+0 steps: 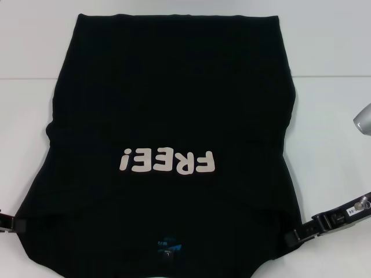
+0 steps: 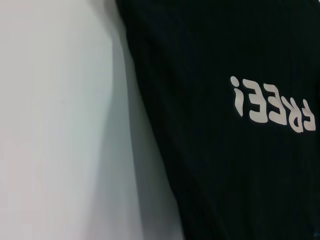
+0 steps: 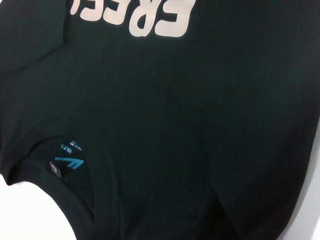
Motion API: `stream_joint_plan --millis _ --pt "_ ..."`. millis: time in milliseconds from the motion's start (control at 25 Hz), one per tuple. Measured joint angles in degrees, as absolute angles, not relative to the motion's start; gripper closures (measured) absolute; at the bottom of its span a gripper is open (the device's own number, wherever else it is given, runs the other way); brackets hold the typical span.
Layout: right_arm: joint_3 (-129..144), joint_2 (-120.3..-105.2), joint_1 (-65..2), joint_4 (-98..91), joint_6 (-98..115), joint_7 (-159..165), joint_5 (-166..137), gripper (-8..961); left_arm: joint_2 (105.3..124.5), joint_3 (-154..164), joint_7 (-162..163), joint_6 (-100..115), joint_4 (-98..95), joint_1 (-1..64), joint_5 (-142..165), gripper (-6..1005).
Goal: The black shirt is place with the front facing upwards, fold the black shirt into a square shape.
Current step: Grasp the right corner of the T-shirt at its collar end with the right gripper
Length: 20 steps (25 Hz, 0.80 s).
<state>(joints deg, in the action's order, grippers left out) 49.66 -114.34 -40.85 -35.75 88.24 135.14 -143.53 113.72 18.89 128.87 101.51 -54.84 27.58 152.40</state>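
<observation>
White counter carries the black shirt; left pincer seemingly clamps one sleeve, right pincer is still part open at the other

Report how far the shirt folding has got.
Done: the black shirt lies spread front up on the white table, FREE! lettering showing. In hand: the left pincer holds one near sleeve edge; the right pincer sits part open at the other. Left: the body folds; no square yet.
</observation>
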Motion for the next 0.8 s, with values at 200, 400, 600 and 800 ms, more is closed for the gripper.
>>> stream_joint_plan --millis 200,400,600,800 --pt "49.66 -114.41 -40.78 -35.72 88.24 135.07 -143.53 396 113.73 18.89 128.86 101.51 -54.78 27.69 152.40 966" --pt "49.66 -114.49 -40.90 -35.69 88.25 134.97 -143.53 396 113.72 18.89 128.85 101.52 -54.82 27.69 152.40 966" --pt "49.66 -114.51 -40.94 -35.68 88.52 134.87 -143.52 396 113.72 18.89 128.85 101.58 -54.84 27.74 152.40 965" --pt "49.66 -114.57 -40.96 -35.68 88.60 134.79 -143.52 395 113.73 18.89 128.85 101.60 -54.85 27.77 152.40 965"
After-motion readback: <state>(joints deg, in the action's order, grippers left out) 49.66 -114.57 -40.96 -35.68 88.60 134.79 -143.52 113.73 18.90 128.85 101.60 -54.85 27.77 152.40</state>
